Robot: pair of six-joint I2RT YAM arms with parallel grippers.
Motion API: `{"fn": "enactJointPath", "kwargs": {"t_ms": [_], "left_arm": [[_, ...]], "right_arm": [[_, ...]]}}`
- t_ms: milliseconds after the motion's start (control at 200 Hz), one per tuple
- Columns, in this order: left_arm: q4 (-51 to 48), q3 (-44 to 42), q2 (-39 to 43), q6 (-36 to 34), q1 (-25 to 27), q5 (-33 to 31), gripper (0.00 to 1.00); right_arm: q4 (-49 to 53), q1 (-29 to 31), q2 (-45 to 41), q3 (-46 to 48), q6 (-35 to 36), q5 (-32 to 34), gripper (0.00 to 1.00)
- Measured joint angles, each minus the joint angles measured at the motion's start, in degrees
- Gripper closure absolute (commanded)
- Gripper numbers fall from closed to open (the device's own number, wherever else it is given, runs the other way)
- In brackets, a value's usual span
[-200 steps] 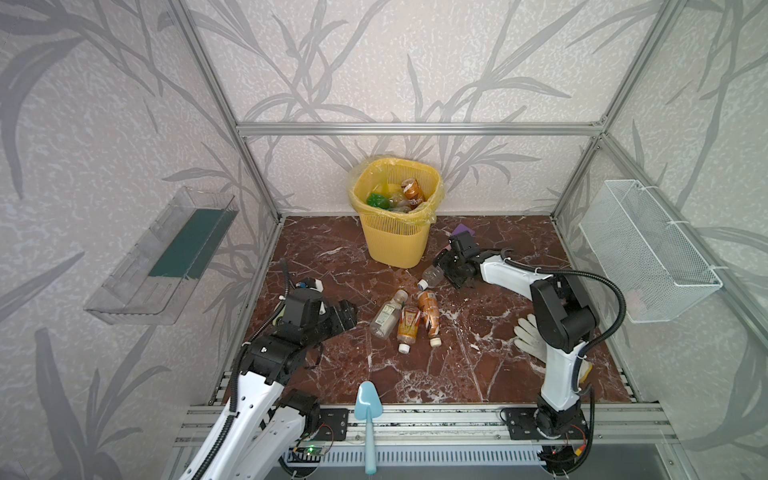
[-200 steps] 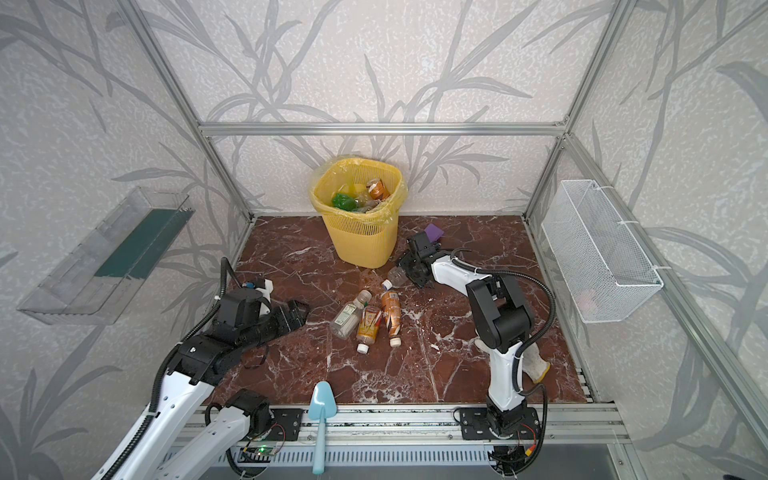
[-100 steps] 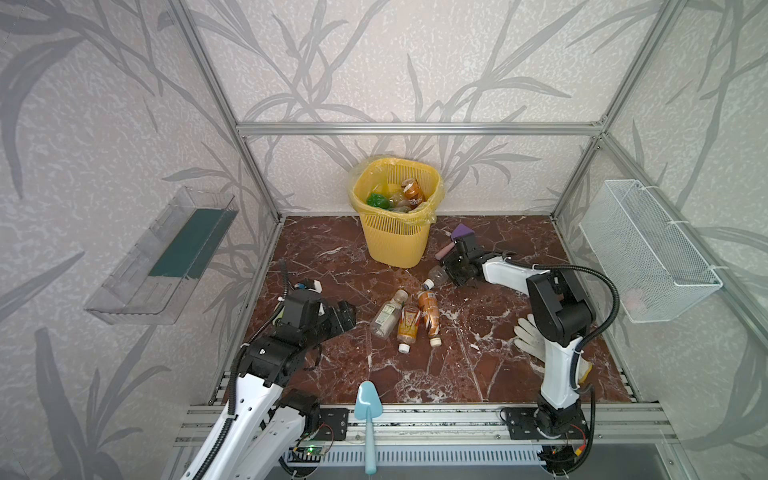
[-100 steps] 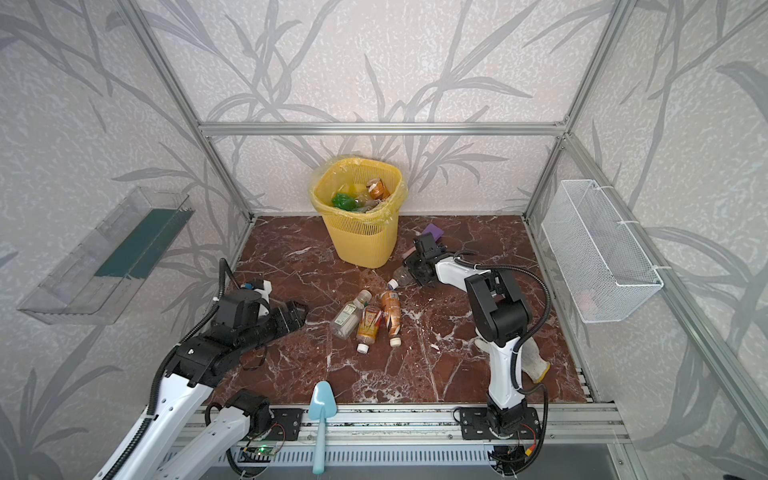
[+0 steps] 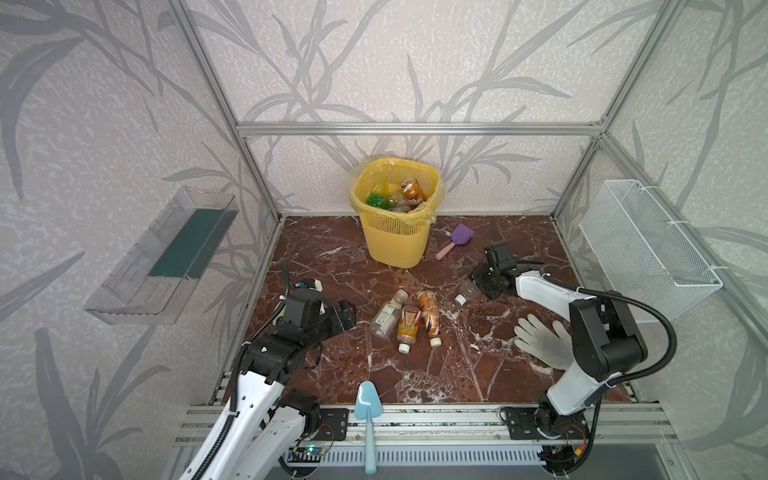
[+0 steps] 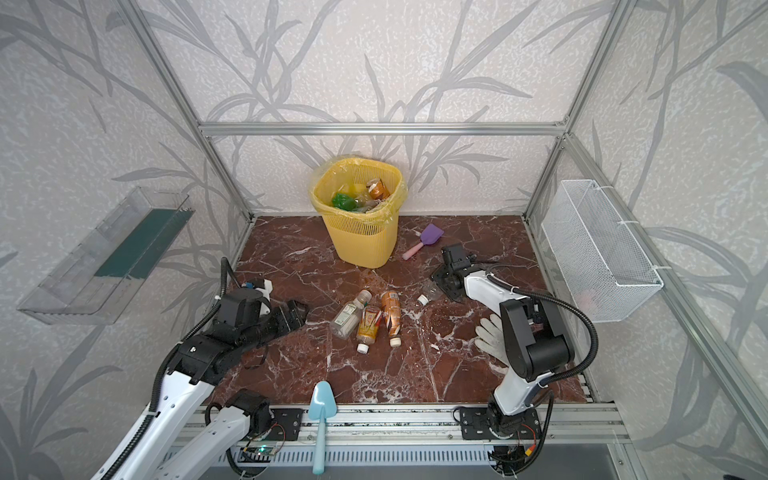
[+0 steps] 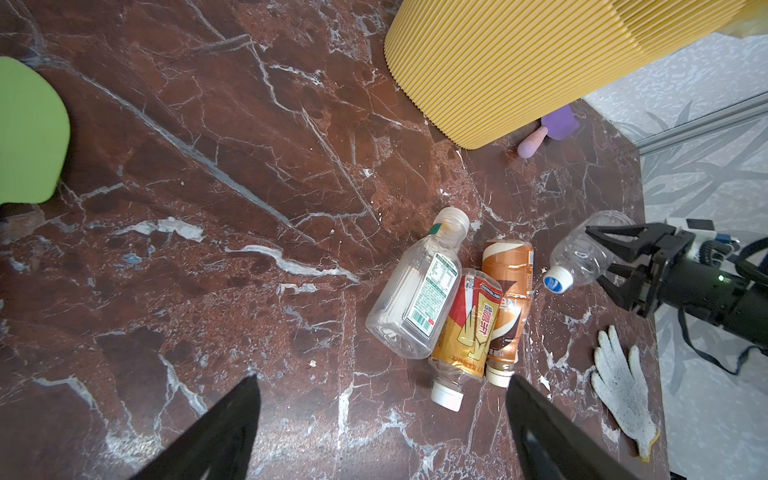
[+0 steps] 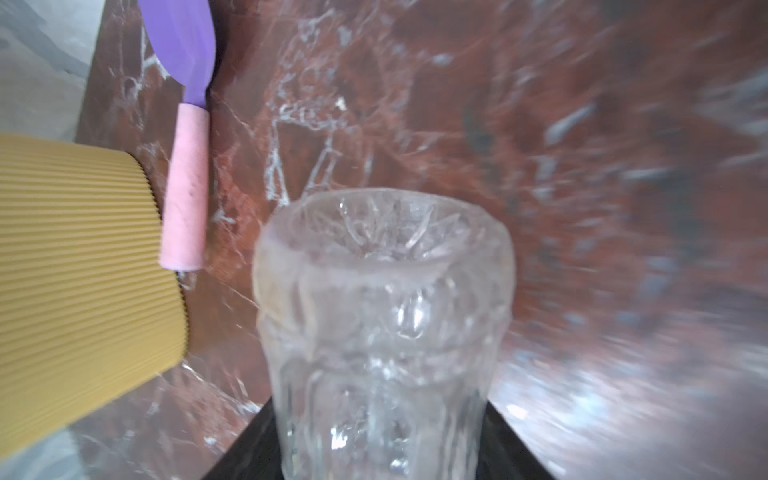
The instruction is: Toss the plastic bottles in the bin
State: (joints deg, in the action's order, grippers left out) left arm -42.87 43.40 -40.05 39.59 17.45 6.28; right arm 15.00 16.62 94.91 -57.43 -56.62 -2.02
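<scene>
Marble floor [image 5: 457, 374], open room around right gripper [image 5: 478, 286] clamping clear bottle [image 5: 466, 290], left gripper [image 5: 348, 315] agape

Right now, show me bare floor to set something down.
Bare: the marble between bin and left gripper; the strip between the three bottles and blue shovel. Crowded: those bottles, right gripper holding clear bottle, glove.

Yellow lattice bin [image 5: 392, 245]: upright, desk 12 o'clock, holding green bottle [image 5: 376, 200] and brown bottle [image 5: 412, 192].
Desk centre: clear green-labelled bottle [image 5: 384, 318], orange-labelled bottle [image 5: 408, 326] and brown-labelled bottle [image 5: 429, 316] lie side by side.
At their 2 o'clock: clear blue-capped bottle [image 7: 582, 257], tilted cap-down, pinched in right gripper [image 7: 598, 254] fingers.
</scene>
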Motion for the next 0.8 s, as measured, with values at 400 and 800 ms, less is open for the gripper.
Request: {"fn": "enactJointPath", "kwargs": {"t_ms": [400, 800], "left_arm": [[2.27, -0.07, -2.32, -0.52, 0.0, 0.02, 0.08], [2.45, -0.07, -2.51, -0.59, 0.0, -0.07, 0.08]], "right_arm": [[21.59, 11.93, -8.57, 6.25, 18.05, -3.39, 0.38], [27.56, 17.66, -13.86, 11.04, 19.67, -2.49, 0.35]]}}
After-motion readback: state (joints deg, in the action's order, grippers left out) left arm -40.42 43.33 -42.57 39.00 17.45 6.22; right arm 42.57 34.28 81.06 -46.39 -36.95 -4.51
